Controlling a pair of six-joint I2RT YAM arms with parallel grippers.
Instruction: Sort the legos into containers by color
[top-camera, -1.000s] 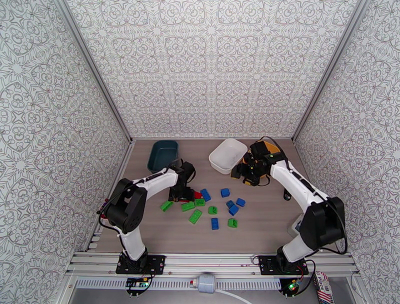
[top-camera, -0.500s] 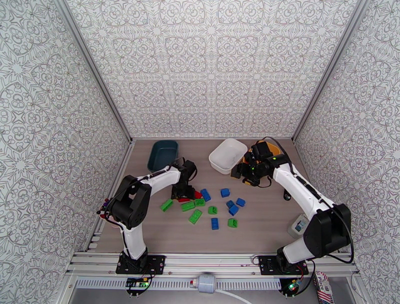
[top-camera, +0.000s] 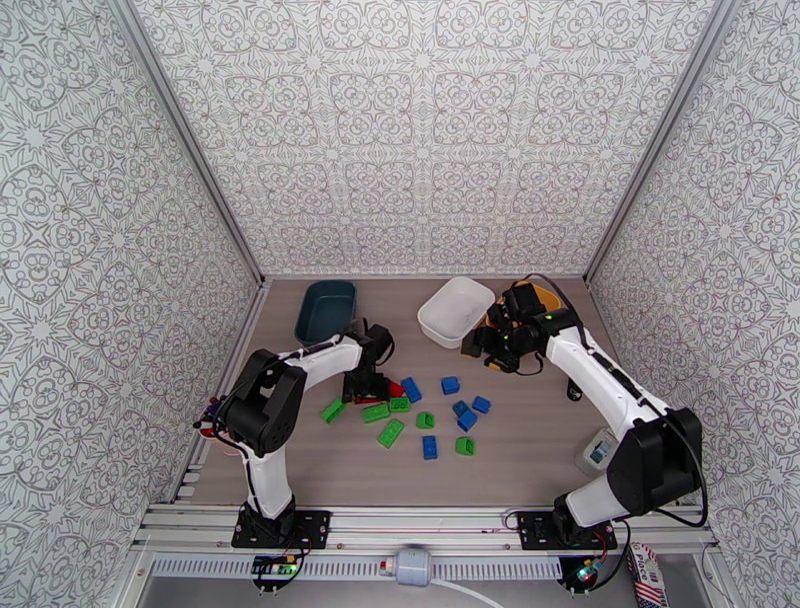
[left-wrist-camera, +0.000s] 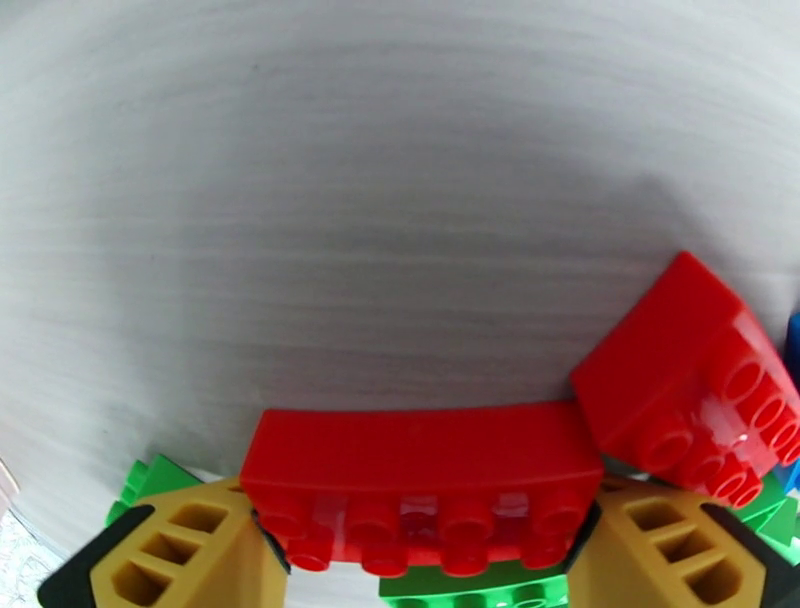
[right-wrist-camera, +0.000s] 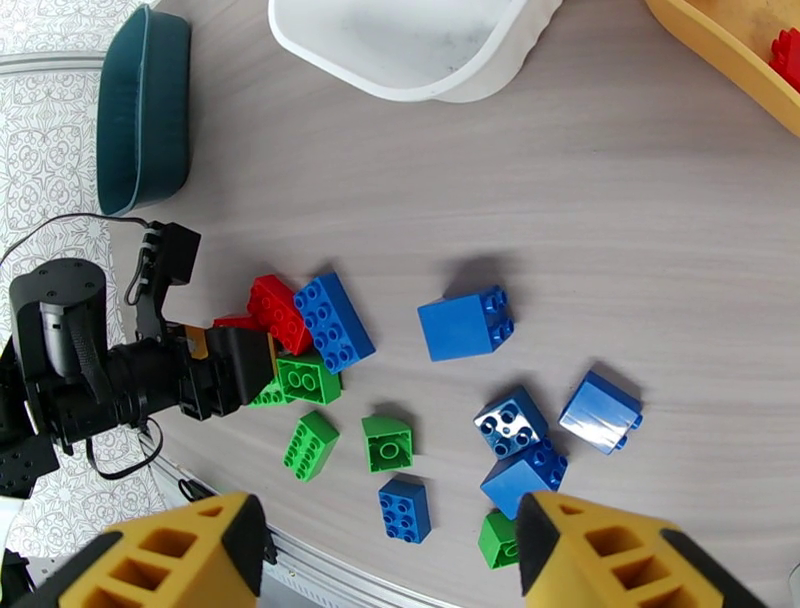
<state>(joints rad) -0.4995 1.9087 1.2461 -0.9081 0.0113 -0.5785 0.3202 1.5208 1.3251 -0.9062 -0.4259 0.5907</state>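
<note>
Several green and blue legos (top-camera: 425, 420) lie scattered mid-table. My left gripper (top-camera: 368, 385) is low at the pile's left end, and its fingers (left-wrist-camera: 180, 545) are shut on the ends of a long red lego (left-wrist-camera: 420, 460) that rests on the table. A second red lego (left-wrist-camera: 690, 380) touches its right end. My right gripper (top-camera: 490, 345) hovers open and holds nothing, between the white container (top-camera: 455, 310) and the yellow container (top-camera: 548, 297). The yellow container (right-wrist-camera: 720, 50) has a red lego (right-wrist-camera: 785, 45) in it. The dark teal container (top-camera: 325, 308) sits at the back left.
A small white device (top-camera: 597, 450) and a dark object (top-camera: 574, 390) sit near the right wall. Something small and reddish (top-camera: 210, 420) lies at the left rail. Patterned walls close in three sides. Bare tabletop lies in front of the pile.
The left fingers have closed in on the long red lego. The right arm shifted slightly to the right a second ago and has held still since.
</note>
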